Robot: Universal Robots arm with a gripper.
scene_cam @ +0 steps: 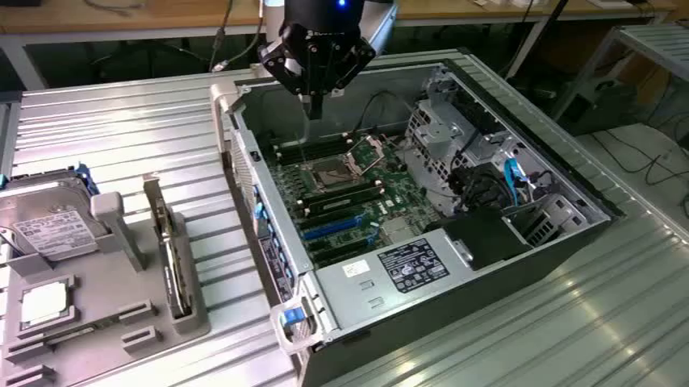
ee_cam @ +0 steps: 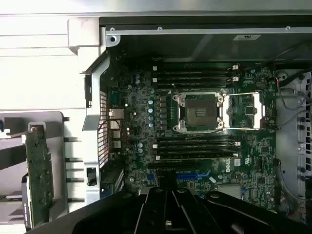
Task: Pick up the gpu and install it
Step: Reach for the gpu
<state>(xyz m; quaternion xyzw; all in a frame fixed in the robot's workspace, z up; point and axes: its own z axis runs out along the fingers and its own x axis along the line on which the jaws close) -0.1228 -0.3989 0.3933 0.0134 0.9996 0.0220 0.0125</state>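
The gpu (scene_cam: 169,251), on edge in the tray (scene_cam: 108,294), is best approached squarely from above by the empty, pressed-together gripper (scene_cam: 313,109).

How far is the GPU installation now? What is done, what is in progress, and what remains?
Done: nothing yet; the gpu stands on edge in the grey holder, outside the open computer case. In hand: nothing; the gripper is shut and empty, above the motherboard. Left: both picking the card up and installing it.

The gpu (ee_cam: 39,175) stands in a grey holder (ee_cam: 12,158) beside the open case (ee_cam: 92,102).
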